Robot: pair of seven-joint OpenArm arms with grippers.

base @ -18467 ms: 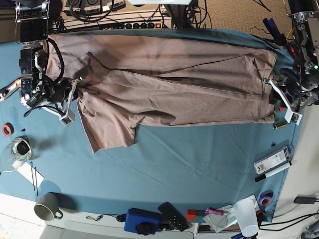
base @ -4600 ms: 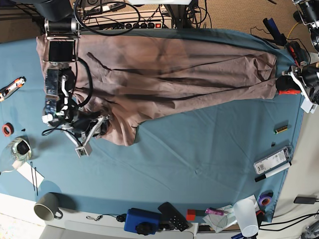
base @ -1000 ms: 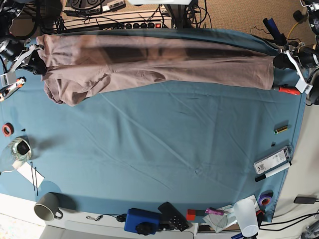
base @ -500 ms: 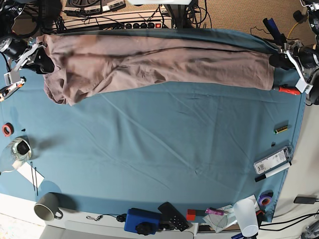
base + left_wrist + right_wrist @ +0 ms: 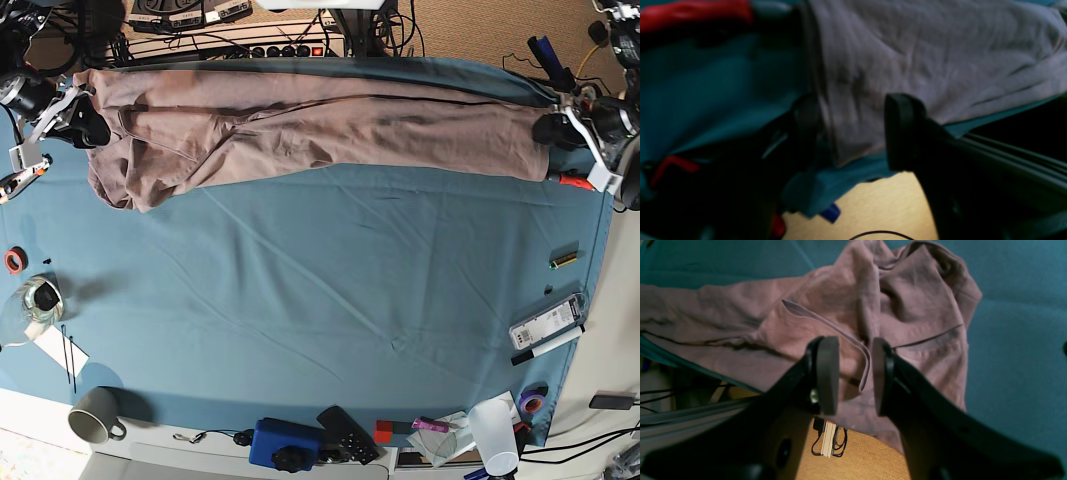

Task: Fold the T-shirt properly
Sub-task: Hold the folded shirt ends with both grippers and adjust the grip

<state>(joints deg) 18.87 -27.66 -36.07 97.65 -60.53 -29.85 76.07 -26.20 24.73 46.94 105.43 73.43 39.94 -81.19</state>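
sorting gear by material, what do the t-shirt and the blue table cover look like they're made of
T-shirt: looks like soft matte cotton knit, going by its limp wrinkles and stitched hems. Table cover: seems a thin woven cloth, matte teal, with shallow creases; the fibre is unclear.

A teal tablecloth (image 5: pixel 330 270) is spread across the table. At seven o'clock a grey mug (image 5: pixel 95 413) is seen; at six, a blue box (image 5: pixel 283 443); at five, a white cup (image 5: pixel 495 432); at four, a marker (image 5: pixel 547 343).
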